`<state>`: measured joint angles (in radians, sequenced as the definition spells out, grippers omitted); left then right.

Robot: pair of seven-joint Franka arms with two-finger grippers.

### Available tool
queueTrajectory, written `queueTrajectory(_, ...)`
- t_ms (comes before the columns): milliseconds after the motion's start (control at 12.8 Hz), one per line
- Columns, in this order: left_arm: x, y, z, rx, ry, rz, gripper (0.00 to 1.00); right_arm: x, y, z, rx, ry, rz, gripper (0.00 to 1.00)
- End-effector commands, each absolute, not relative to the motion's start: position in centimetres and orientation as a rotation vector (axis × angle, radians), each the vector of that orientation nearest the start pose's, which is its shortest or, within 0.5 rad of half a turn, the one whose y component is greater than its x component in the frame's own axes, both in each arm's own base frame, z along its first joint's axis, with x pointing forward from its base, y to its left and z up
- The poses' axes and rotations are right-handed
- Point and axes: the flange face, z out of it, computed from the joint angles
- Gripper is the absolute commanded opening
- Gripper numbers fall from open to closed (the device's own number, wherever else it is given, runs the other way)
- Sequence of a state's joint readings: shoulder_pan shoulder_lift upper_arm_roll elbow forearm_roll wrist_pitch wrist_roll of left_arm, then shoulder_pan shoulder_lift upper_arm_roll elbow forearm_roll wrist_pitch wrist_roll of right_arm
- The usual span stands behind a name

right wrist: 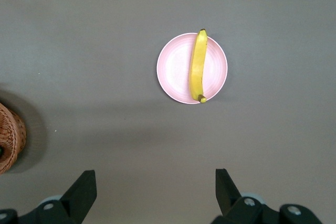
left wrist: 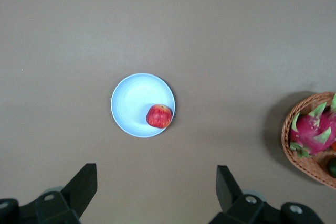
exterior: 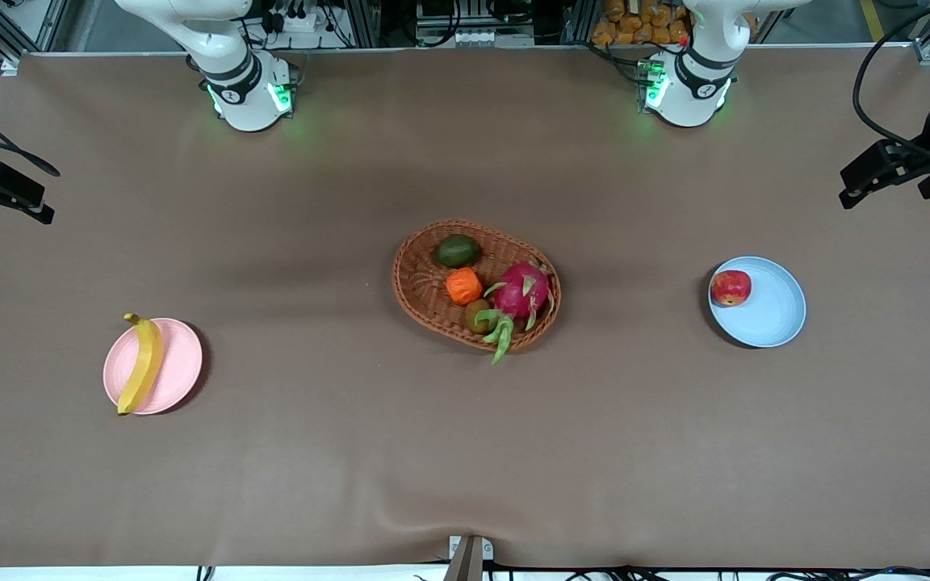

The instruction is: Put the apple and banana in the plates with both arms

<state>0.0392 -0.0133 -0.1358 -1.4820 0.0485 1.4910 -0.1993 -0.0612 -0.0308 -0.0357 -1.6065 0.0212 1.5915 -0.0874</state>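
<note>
The red apple (exterior: pixel 731 287) lies in the light blue plate (exterior: pixel 772 319), at its rim toward the basket, near the left arm's end of the table. It also shows in the left wrist view (left wrist: pixel 159 116) on the plate (left wrist: pixel 132 103). The yellow banana (exterior: pixel 142 365) lies across the pale pink plate (exterior: pixel 182 363) near the right arm's end, and shows in the right wrist view (right wrist: pixel 198 66) on the plate (right wrist: pixel 173 69). My left gripper (left wrist: pixel 156 187) is open and empty, high above the table beside the blue plate. My right gripper (right wrist: pixel 156 190) is open and empty, high beside the pink plate.
An oval wicker basket (exterior: pixel 416 282) stands mid-table with a pink dragon fruit (exterior: pixel 521 292), an orange faceted fruit (exterior: pixel 463 286), a green fruit (exterior: pixel 458 251) and a kiwi. The arms' black hands show at the front view's side edges (exterior: pixel 893 169) (exterior: pixel 5 190).
</note>
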Motion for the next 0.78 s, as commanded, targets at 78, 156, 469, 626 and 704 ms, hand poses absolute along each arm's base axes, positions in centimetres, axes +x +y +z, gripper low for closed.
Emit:
queueTrajectory(78,53.16,-5.0,67.0,-3.098,-0.14,0.001,1.0,54.84,-5.39,63.22,-3.116,0.036,-0.028,1.0)
queueTrajectory(156,53.04,-4.9,66.89,-3.096,-0.145,0.02,1.0,54.85,-5.32,63.22,-3.118,0.033,-0.027,1.0)
queueTrajectory(469,53.33,-4.73,66.18,-3.083,-0.151,0.057,1.0,54.86,-5.17,63.14,-3.119,0.029,-0.025,1.0)
queueTrajectory(626,53.32,-4.66,66.17,-3.076,-0.155,0.058,1.0,54.85,-5.1,63.13,-3.121,0.026,-0.022,1.0)
queueTrajectory(704,53.31,-4.57,66.15,-3.076,-0.155,0.061,1.0,54.86,-5.03,63.13,-3.122,0.026,-0.022,1.0)
